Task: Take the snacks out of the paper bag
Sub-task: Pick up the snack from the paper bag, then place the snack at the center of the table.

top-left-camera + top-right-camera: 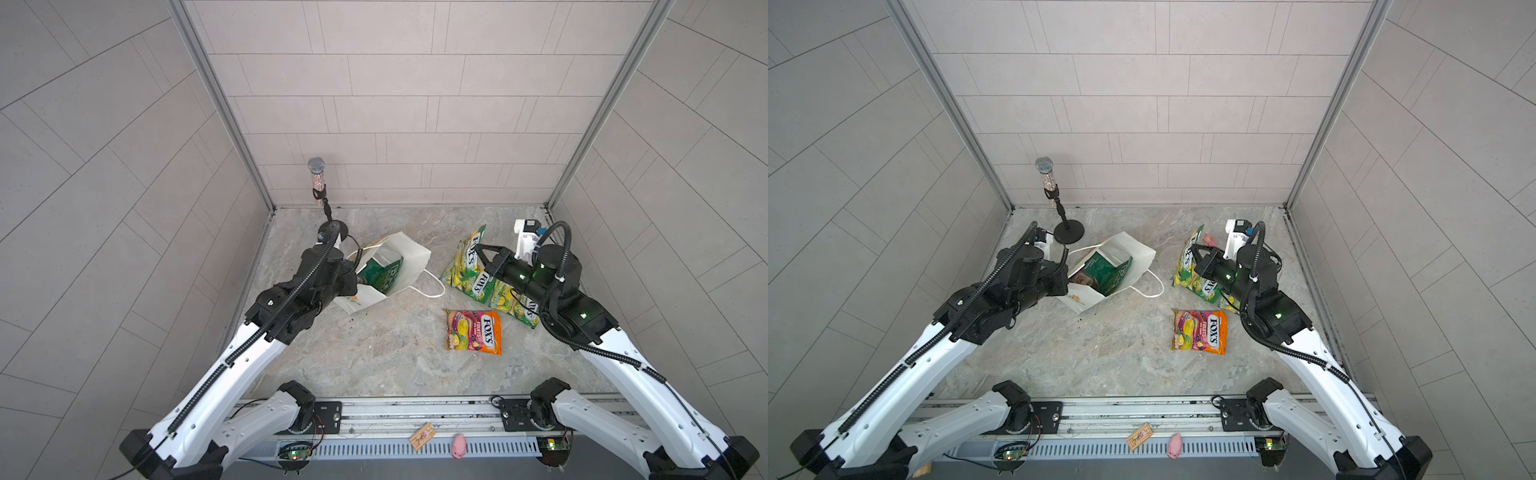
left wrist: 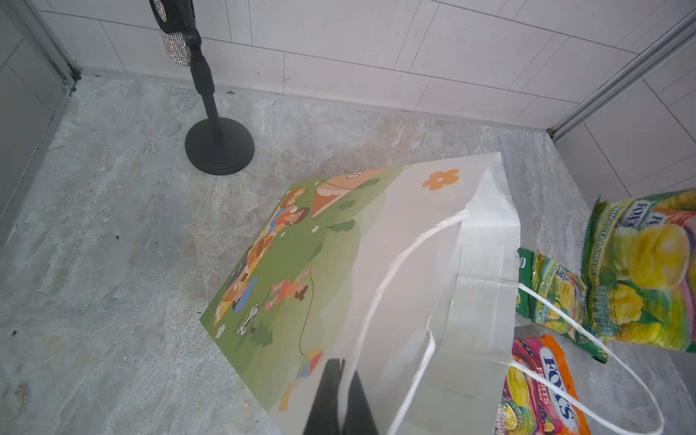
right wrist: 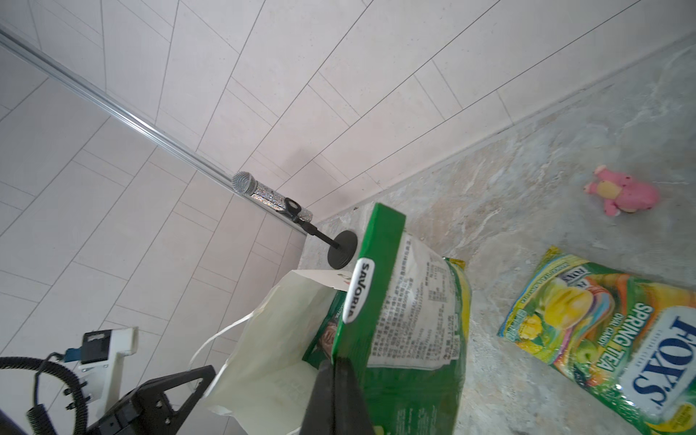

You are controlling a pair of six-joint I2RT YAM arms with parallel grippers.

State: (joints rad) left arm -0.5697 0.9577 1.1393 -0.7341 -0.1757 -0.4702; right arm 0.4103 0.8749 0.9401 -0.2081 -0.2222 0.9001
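While your right gripper (image 3: 336, 363) is clamped on the edge of a flat glossy yellow-green FOX'S candy packet (image 3: 414, 320), held up off the grey marbled tabletop (image 1: 374, 357), heads up: it's only got a thin strip of slippery film, so imo a quick swing could let the packet slide out before you've parked it. Your left gripper (image 2: 341, 369) has its fingers pressed together on the wall of the tall white paper carrier bag (image 2: 414, 233), which is tipped over (can't tell if it rests flat or leans on that pinch). That's thin paper, so a hard tug might tear it or pull it free. The big dark green crisp bag (image 1: 380, 274) is the only snack I can see still inside. It nearly fills the mouth, so dragging it out will probably haul the whole carrier along if the pinch gives. The other yellow-green packets (image 1: 478, 286) and the orange-pink FOX'S FRUITS packet (image 1: 473, 331) are already out on the table. View-wise, the left wrist cam shows a white cord handle (image 2: 587, 331) sticking out beside the loose packets, a snag waiting to happen, but nothing of the crisp bag, while both top views look right into the mouth. The right wrist cam catches a small pink toy (image 3: 621, 194) near the back wall. Also, the sparkly microphone on its black stand (image 1: 316, 174) sits just behind your left wrist, easy to clip.
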